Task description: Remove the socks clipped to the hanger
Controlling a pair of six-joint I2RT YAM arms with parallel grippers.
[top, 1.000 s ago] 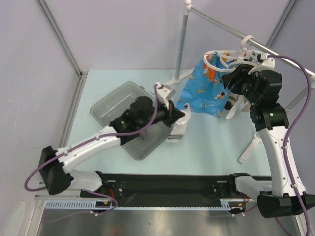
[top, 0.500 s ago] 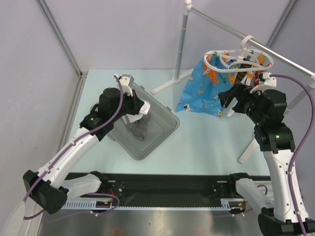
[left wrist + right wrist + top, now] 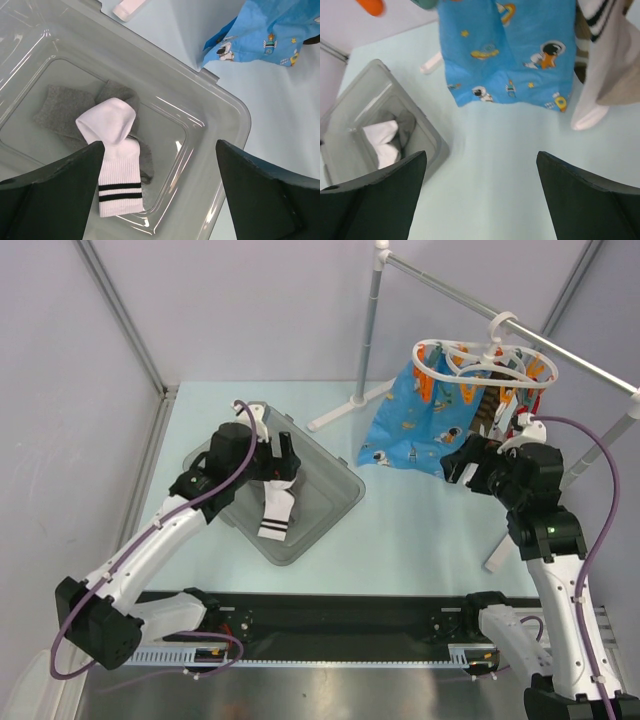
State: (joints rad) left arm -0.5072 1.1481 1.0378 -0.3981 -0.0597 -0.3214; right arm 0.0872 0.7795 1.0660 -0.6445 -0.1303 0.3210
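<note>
Table (image 3: 420,530), left: clear grey plastic bin (image 3: 345,495), under my left pincer (image 3: 160,147). In it, white black-striped sock (image 3: 272,512) atop grey sock (image 3: 60,112).
Right rear: white plastic ring hanger (image 3: 484,362) on silver metal rail (image 3: 450,292), blue printed cloth (image 3: 415,425) hanging beneath. My right pincer (image 3: 480,155) sits before it.

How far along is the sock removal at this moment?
Done: a grey sock and a white black-striped sock lie in the bin. In hand: nothing; the left claw is open over the bin, the right claw open facing the blue cloth. Left: the other socks clipped on the hanger, beside the blue cloth.
</note>
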